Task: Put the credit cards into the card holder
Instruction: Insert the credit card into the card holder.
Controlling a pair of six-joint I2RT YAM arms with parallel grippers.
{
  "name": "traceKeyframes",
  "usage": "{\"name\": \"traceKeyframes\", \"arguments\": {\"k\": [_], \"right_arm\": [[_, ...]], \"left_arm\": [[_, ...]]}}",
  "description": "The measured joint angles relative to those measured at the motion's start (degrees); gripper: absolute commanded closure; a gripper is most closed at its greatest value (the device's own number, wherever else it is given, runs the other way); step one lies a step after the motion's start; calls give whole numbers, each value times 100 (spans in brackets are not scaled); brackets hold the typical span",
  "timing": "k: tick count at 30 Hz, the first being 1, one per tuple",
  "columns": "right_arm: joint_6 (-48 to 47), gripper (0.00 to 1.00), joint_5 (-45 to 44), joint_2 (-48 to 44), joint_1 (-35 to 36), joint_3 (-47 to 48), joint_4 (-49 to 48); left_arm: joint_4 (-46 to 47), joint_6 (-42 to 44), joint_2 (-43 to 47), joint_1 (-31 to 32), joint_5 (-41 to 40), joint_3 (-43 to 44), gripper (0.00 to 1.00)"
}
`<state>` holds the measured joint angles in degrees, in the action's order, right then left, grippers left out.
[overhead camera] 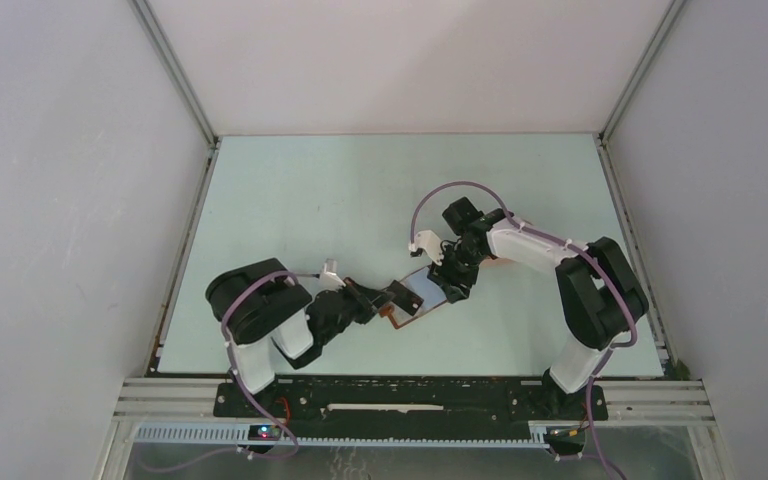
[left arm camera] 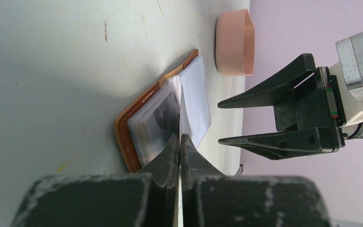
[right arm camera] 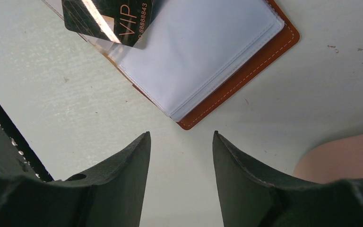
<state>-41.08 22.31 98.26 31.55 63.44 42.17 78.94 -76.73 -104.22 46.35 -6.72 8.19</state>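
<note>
Closest to the lens in the left wrist view, the left claw (left arm camera: pixel 180 137) is clenched tight on one end of a dark credit card (left arm camera: pixel 183 113), seen there edge-on as a thin line running away from the fingertips. From the right wrist camera the same card shows its black face with gold "VIP" lettering, lying over the left half of the card holder (right arm camera: pixel 246 71). Whether its far end has entered a sleeve cannot be told. That holder lies open and flat on the table (overhead camera: pixel 310 200), between the two arms, its reddish-brown leather cover underneath and a stack of clear plastic sleeves on top. One sleeve on the left side seems to hold a greyish card (left arm camera: pixel 163 116) with a printed picture; the right-hand sleeves look blank. Just beyond the holder's right edge hangs the right claw (right arm camera: pixel 180 135), released, jaws apart with nothing between them, above bare table. Further right stands a pink oval tray (left arm camera: pixel 236 42), near the holder but apart from it.
</note>
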Motion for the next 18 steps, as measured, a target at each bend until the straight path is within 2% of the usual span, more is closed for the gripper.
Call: {"name": "traceKeyframes", "arguments": {"k": [18], "right_arm": [[26,42,-98,221,-46,7,2]], "left_arm": [[81,-396,-380,-20,396,144,100]]}}
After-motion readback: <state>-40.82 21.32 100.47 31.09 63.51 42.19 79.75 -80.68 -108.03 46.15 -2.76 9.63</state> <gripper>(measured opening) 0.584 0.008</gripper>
